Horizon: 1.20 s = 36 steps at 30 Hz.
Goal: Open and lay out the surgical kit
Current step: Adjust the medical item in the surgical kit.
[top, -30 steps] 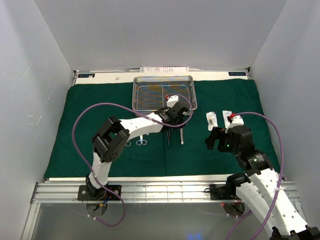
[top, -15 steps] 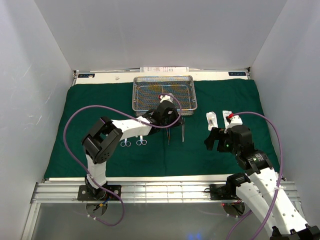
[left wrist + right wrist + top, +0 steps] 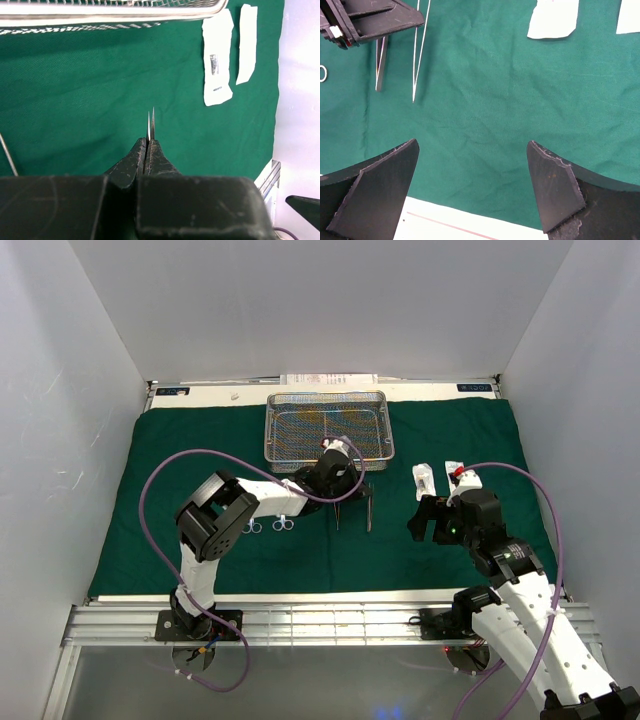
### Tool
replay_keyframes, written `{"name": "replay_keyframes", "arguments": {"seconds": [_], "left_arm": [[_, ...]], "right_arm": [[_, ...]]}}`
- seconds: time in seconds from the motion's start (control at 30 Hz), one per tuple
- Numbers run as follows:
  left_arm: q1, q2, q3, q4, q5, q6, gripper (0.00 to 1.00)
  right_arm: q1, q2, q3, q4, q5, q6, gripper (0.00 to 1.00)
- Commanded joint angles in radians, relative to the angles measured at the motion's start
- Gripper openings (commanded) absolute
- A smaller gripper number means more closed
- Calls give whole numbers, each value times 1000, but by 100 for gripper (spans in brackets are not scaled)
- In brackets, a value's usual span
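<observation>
The dark green cloth [image 3: 200,460] lies spread flat, with the silver mesh tray [image 3: 325,425] at its far middle. Just below the tray, my left gripper [image 3: 352,485] is shut on thin tweezers [image 3: 150,122], whose two points stick out past the fingertips [image 3: 159,150] low over the cloth. The held tweezers [image 3: 368,510] hang beside a second pair [image 3: 337,515] lying flat. Two small scissors [image 3: 268,526] lie left of them. Two white packets [image 3: 423,478] [image 3: 453,472] lie to the right. My right gripper [image 3: 472,143] hovers open and holds nothing near the cloth's front edge.
White walls close in on three sides. A white strip with a paper sheet [image 3: 330,379] runs behind the tray. The cloth's front hem meets the white table edge [image 3: 470,220], with the aluminium rail [image 3: 320,620] and both arm bases below.
The left arm's elbow swung left and came partly back, and its gripper shifted slightly right below the tray. The held tweezers moved a little right. The right arm stayed almost still.
</observation>
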<state>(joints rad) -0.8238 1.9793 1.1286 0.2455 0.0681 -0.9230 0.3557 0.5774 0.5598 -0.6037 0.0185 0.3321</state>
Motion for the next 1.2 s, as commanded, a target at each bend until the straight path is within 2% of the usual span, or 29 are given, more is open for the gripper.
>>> {"name": "replay_keyframes", "arguments": {"seconds": [0.0,0.23,0.37,0.93,1.17], "left_arm": [[-3,-11,-23,66,4,-14,7],[-2,-14,-56,66,-22,-17,18],[0,-17,-70,66,-40,-19,20],[0,-60,-101,61,-108,-2,25],[-32,-97,-23,-102,-220,68,30]], "right_arm": [[6,2,14,28,-9,-16,94],[6,6,14,28,-8,-18,94],[6,6,14,30,-9,-18,94],[6,-1,12,35,-58,-27,94],[6,-1,11,35,-68,-25,93]]}}
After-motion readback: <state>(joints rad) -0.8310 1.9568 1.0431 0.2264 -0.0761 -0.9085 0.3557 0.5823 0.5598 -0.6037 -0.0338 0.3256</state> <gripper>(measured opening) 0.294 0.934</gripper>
